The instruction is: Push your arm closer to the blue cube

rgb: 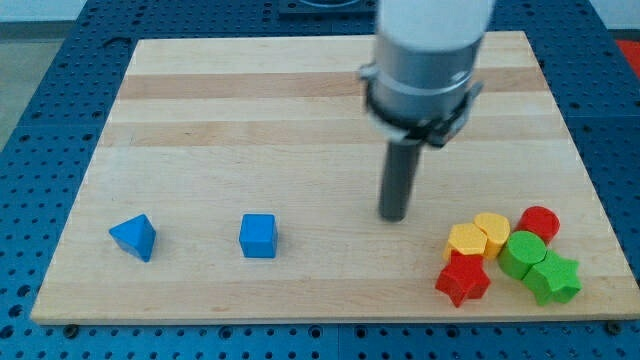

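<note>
Your main risk is overshoot: if you drive my tip (393, 216) too fast toward the view's left, it will strike the blue cube (258, 236) and shove it along the table (300, 90), when the task only asks you to come closer. A drift toward the view's bottom right is the other hazard, since a tight cluster sits there: yellow blocks (478, 236), a red star (462, 279), a red cylinder (539, 222) and green blocks (538, 265). Nudging any of them would scatter the group. Don't confuse the target with the blue triangle (133, 237), which lies farther to the view's left.

There is no pincer on this arm, only a rod, so nothing is open, closed or holding.

The cube sits near the view's bottom, left of centre. My tip stands well apart from it, to the view's right and slightly higher, with bare wood between.
</note>
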`<action>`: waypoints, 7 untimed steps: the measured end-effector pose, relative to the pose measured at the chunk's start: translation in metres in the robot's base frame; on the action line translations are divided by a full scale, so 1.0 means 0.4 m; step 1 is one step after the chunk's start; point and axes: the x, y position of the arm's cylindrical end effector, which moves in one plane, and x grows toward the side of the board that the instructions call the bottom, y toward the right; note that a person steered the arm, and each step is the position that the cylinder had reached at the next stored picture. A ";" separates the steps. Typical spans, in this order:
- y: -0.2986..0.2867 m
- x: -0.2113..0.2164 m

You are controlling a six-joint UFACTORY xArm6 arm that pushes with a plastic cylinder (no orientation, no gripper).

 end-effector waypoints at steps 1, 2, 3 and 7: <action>-0.144 0.111; -0.245 0.074; -0.256 -0.127; -0.544 -0.068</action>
